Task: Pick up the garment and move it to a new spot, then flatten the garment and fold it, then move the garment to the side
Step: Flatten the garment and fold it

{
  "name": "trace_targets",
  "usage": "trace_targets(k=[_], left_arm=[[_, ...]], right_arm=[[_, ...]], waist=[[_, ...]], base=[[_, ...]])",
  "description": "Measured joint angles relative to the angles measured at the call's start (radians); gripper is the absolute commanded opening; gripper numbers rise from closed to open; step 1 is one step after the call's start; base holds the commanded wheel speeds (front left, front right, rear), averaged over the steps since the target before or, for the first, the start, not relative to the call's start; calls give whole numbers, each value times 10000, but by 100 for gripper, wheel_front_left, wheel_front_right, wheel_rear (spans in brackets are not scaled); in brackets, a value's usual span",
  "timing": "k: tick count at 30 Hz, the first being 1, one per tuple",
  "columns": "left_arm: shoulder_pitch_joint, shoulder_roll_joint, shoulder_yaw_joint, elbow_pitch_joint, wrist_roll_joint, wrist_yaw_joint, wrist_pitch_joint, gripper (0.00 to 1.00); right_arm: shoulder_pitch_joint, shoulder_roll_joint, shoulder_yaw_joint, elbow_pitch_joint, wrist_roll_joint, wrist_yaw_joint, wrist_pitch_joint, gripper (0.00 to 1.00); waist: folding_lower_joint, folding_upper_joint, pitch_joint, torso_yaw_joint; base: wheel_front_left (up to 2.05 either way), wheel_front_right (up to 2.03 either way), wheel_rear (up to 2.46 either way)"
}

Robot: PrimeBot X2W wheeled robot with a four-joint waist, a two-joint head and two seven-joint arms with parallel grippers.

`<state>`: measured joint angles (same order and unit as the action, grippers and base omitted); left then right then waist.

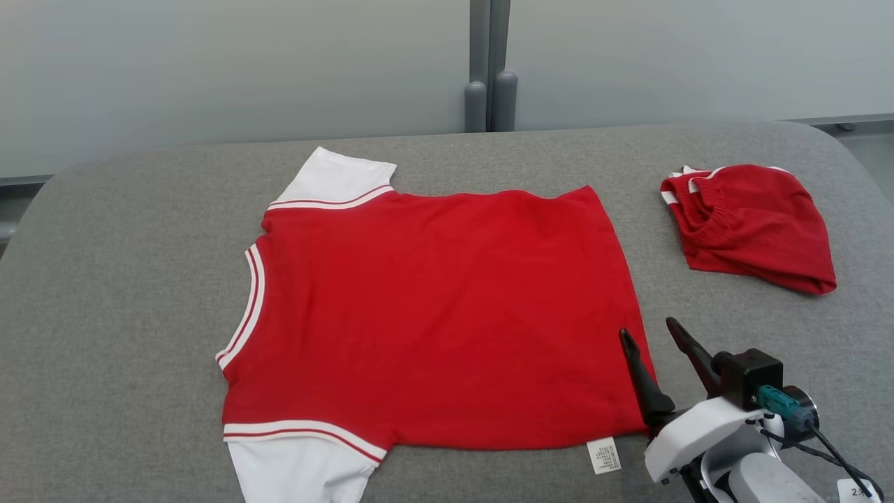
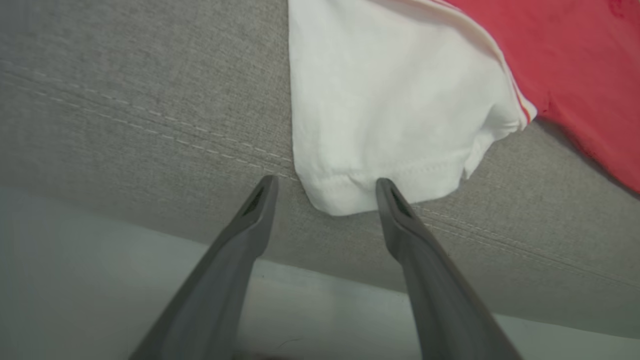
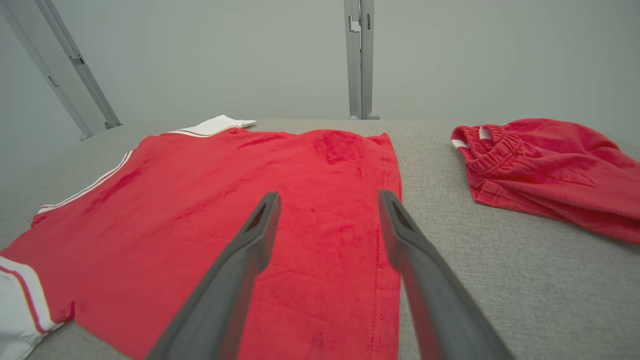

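Near sleeve [image 1: 300, 468] past bottom edge.

light: even, diffuse, fairly bright in all three views; source direction can't tell.
shadows: faint, soft-edged; thin dark rim under the red shirt [image 1: 433, 314] hem and under the red shorts [image 1: 754, 227].
colour: red saturated in head view, washed to pink in left wrist view.
focus: head view sharp, table [image 1: 140, 279] weave resolves; left wrist view soft, left gripper [image 2: 326, 186] blurs toward bottom edge.
distortion: wide-angle stretch in wrist views; poles [image 3: 75, 62] lean at frame left.
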<state>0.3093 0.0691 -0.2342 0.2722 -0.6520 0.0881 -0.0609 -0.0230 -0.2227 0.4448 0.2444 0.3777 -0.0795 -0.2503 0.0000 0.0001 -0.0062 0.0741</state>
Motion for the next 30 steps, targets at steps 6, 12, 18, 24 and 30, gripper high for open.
trace_targets(k=[6,12,18,24,30], left_arm=[[-50,-38,8,359,-196,-81,-12,100],[-289,-98,-6,612,-290,-174,-65,97],[-548,-136,-59,794,-314,-274,-186,0],[-745,-151,-142,750,-316,-364,-389,0],[-866,-153,-42,384,-297,-368,-790,0]], right_arm=[[-105,-17,17,31,-6,44,0,100],[-105,-86,12,61,-15,84,0,100],[-105,-144,-35,61,-15,84,0,100],[-97,-165,-224,61,-12,77,0,100],[203,-247,-412,205,341,88,0,100]], waist=[[0,0,69,-192],[0,0,114,-342],[0,0,144,-392],[0,0,197,-327],[0,0,243,-99]], base=[[0,0,0],[0,0,0],[0,0,0],[0,0,0],[0,0,0]])
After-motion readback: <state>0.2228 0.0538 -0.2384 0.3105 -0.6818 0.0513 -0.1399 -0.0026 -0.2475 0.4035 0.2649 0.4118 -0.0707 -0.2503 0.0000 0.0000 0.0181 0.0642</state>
